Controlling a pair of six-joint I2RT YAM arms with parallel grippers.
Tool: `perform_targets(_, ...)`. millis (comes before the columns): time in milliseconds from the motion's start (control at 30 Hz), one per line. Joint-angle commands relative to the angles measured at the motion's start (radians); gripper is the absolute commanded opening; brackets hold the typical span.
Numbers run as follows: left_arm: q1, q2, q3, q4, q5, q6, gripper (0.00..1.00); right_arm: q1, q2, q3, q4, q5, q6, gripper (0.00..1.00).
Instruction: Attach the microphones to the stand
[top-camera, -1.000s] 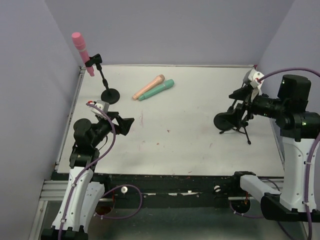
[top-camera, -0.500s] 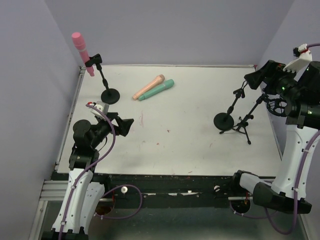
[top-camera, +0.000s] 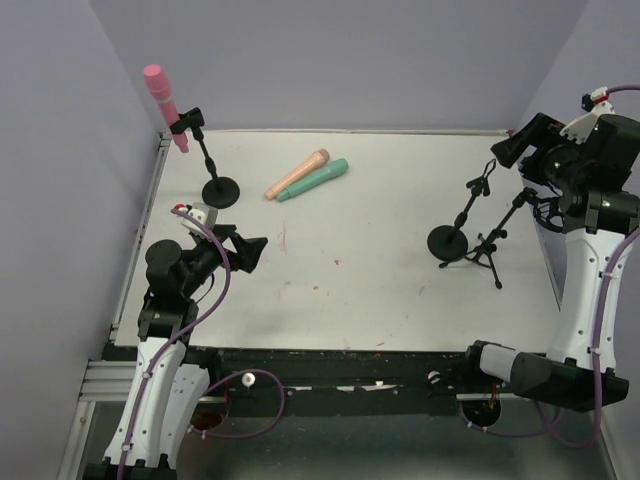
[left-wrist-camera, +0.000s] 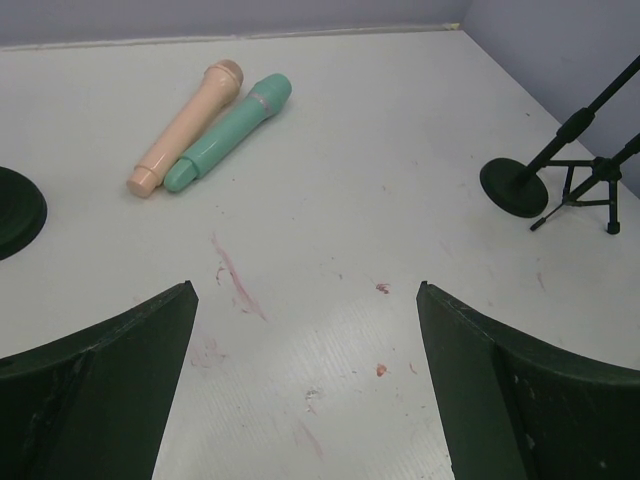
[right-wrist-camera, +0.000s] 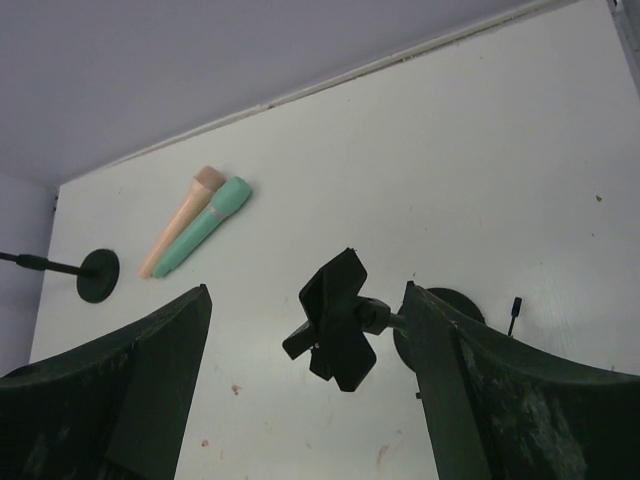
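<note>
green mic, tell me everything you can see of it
The green mic is slim, mint-coloured and looks like smooth plastic, with a rounded head and a pale band where the head meets the handle. It lies flat on the table, towards the far side and left of centre, with its head pointing right and away from the arms. It lies side by side with the peach mic, apparently touching it. It is on no stand, and nothing else touches it.

Far-left stand (top-camera: 206, 157) holds pink mic (top-camera: 160, 98); peach mic (top-camera: 297, 174) & green mic (top-camera: 315, 180) lie touching.
</note>
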Motion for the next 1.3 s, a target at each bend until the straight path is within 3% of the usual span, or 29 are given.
perform_targets(0,-0.001,-0.007,0.009,0.010,0.012,-0.005,0.99,0.052,-0.003,-0.053,0.035,0.096,-0.028,0.85)
perform_targets(567,-0.001,0.006,0.012,0.008,0.023,-0.007,0.99,0.238,0.011,-0.155,0.090,0.372,-0.148,0.81)
perform_targets(700,-0.001,0.004,0.012,0.010,0.023,-0.007,0.99,0.264,0.029,-0.154,0.102,0.414,-0.166,0.72)
perform_targets(833,-0.001,0.006,0.010,0.011,0.026,-0.008,0.99,0.276,0.032,-0.160,0.118,0.455,-0.188,0.71)
perform_targets(1067,-0.001,0.004,0.012,0.013,0.037,-0.008,0.99,0.298,0.038,-0.174,0.128,0.443,-0.220,0.50)
perform_targets(1267,-0.001,0.006,0.012,0.017,0.044,-0.010,0.99,0.315,0.048,-0.146,0.106,0.341,-0.255,0.29)
